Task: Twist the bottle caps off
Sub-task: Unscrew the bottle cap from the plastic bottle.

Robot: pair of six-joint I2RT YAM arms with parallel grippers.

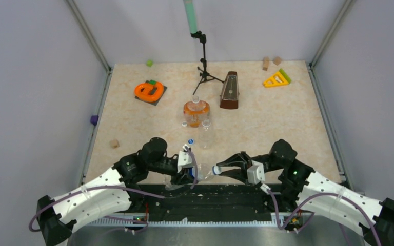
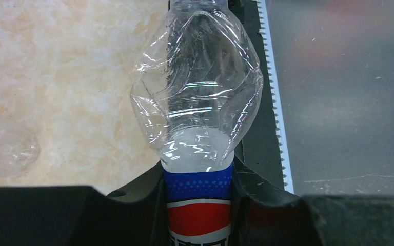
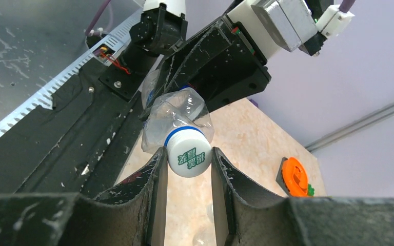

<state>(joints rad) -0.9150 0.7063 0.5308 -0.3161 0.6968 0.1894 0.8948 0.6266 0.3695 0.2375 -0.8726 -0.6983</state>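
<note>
A crumpled clear bottle with a blue and red label [image 2: 197, 102] is held sideways over the table's near edge. My left gripper [image 2: 199, 197] is shut on its labelled body. Its white bottle cap [image 3: 189, 154], with green print and a blue ring, sits between the fingers [image 3: 156, 179] of my right gripper [image 3: 187, 165], which is shut on it. From above, the two grippers [image 1: 187, 166] [image 1: 218, 169] face each other across this bottle [image 1: 203, 173]. A squat orange bottle [image 1: 196, 113] and a plain clear bottle [image 1: 205, 134] stand mid-table. A small blue cap [image 1: 190, 141] lies beside them.
A brown metronome [image 1: 230, 90] and a black stand [image 1: 203, 61] are behind the bottles. An orange ring toy [image 1: 149, 91] lies at the back left, a yellow triangle [image 1: 276, 79] at the back right. Wooden blocks [image 1: 114, 144] [image 1: 266, 63] sit near the edges.
</note>
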